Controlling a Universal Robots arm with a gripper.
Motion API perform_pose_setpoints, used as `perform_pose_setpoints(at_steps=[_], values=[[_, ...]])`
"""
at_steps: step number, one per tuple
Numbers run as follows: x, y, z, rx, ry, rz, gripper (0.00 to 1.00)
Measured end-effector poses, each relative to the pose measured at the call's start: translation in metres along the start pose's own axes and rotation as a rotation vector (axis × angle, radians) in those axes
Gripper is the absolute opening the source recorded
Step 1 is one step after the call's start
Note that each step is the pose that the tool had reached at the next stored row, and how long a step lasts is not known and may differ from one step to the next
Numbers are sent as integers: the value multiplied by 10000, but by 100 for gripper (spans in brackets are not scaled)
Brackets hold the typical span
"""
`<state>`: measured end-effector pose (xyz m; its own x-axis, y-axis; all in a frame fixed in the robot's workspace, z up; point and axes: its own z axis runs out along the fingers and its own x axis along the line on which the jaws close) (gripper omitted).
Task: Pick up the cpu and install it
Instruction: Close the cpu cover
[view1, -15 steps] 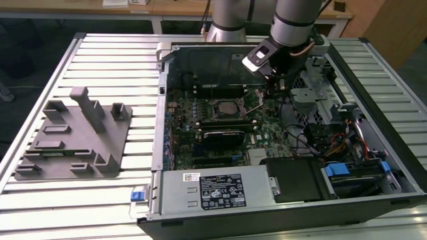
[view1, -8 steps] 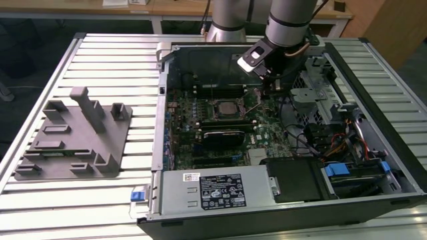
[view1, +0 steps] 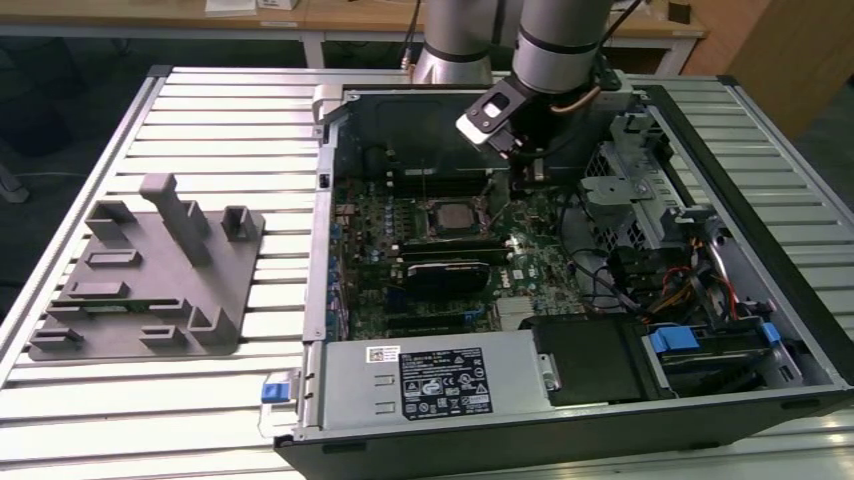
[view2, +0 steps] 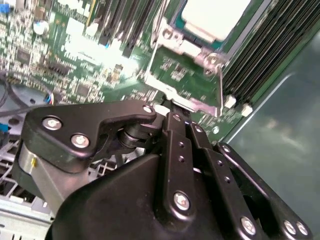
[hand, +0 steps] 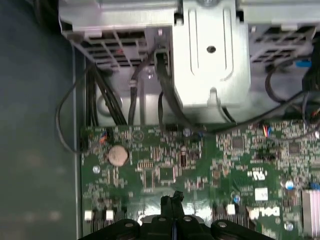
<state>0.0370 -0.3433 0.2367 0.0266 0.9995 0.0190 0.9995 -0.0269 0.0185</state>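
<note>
1. Reaching down into an open computer case (view1: 767, 250) that lies on a slatted table (view1: 200, 130), the single robot arm (view1: 567, 40) hangs its gripper (view1: 523, 176) over the green motherboard (hand: 160, 170), toward the far side of the board.
2. The cpu (view2: 215, 16) sits flat in its socket near the middle of the board with its bright silver top facing up. A metal socket frame (view2: 187, 102) lies around it.
3. In both wrist views the jaws are pressed together with nothing held between them. Their tips are just beside the edge of the socket frame, a little apart from the chip. Whether they touch the frame cannot be told.
4. A grey tray (view1: 134, 300) with upright posts rests on the table at the exterior view's left, well apart from the case.
5. The chip is likely light, stiff and thin, and its smooth metal top would offer little friction. Its underside and the socket contacts are probably fragile. A hold on two opposite edges, keeping it level, looks safest.
</note>
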Motion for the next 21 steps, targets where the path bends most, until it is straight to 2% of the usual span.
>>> perform_pose_setpoints(at_steps=[11, 21], values=[[-6, -230, 7, 0, -1, 0, 11], [-7, -257, 24, 1, 0, 0, 11]])
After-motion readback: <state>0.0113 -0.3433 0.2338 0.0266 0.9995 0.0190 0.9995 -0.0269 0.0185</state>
